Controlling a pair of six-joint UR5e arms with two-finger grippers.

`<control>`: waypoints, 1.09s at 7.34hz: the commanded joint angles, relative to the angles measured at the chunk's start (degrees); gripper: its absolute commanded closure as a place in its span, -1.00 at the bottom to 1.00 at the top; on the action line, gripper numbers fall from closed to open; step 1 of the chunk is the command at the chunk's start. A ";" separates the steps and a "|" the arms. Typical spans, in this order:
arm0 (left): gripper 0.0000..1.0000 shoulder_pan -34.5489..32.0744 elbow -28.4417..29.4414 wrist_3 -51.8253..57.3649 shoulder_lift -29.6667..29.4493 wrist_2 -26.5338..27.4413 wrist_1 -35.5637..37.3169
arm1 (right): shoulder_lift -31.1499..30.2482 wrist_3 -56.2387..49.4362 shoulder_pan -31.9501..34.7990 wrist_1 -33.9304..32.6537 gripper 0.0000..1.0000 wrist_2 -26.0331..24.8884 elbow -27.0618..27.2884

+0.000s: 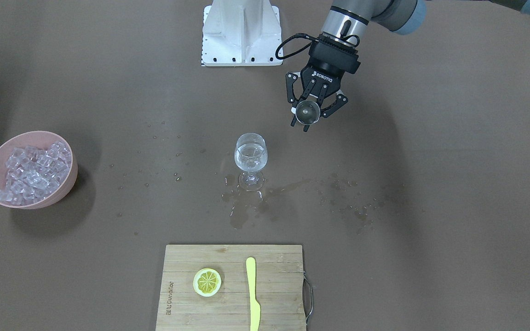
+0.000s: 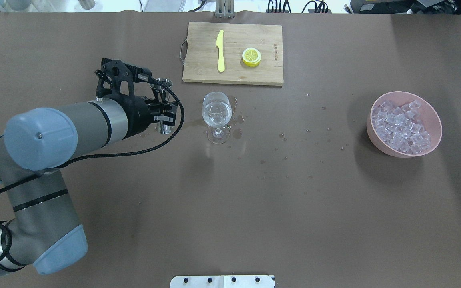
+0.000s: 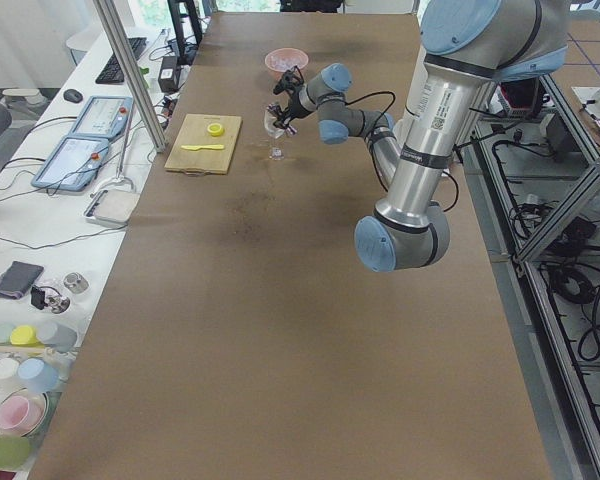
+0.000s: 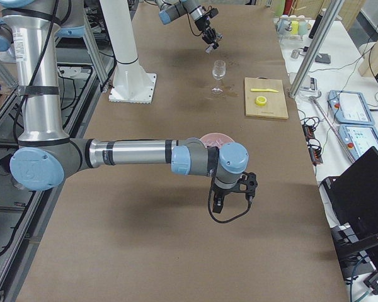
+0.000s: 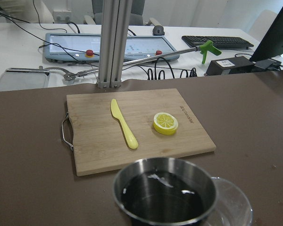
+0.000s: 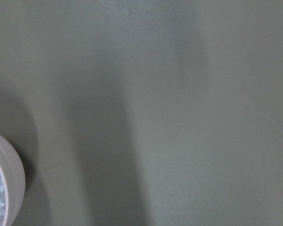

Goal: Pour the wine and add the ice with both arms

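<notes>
The wine (image 1: pixel 250 155) is seen poured in the wine glass (image 1: pixel 250 161), just beside which a steel jigger (image 1: pixel 307 110) is clamped in the left gripper (image 1: pixel 308 113), while the ice (image 1: pixel 32 172), judged not yet added, lies in the pink bowl (image 1: pixel 66 190) well apart from the glass, and whether the right gripper (image 4: pixel 232 202) is parted cannot be told.

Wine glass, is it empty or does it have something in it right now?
Partly full. The wine glass stands upright on its foot, and clear wine reaches part-way up its bowl, well short of the rim.
</notes>
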 commanded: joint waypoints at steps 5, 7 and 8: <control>1.00 0.08 -1.06 -6.37 -3.62 -1.48 3.27 | 0.20 0.10 -0.91 0.22 -1.00 -0.01 -0.61; 1.00 3.92 -0.97 -6.91 -6.77 3.75 6.84 | 0.20 0.10 -1.17 0.22 -1.00 -0.01 -0.61; 1.00 6.12 -0.97 -7.09 -8.80 6.49 9.40 | 0.20 0.19 -1.26 0.14 -1.00 -0.01 -0.61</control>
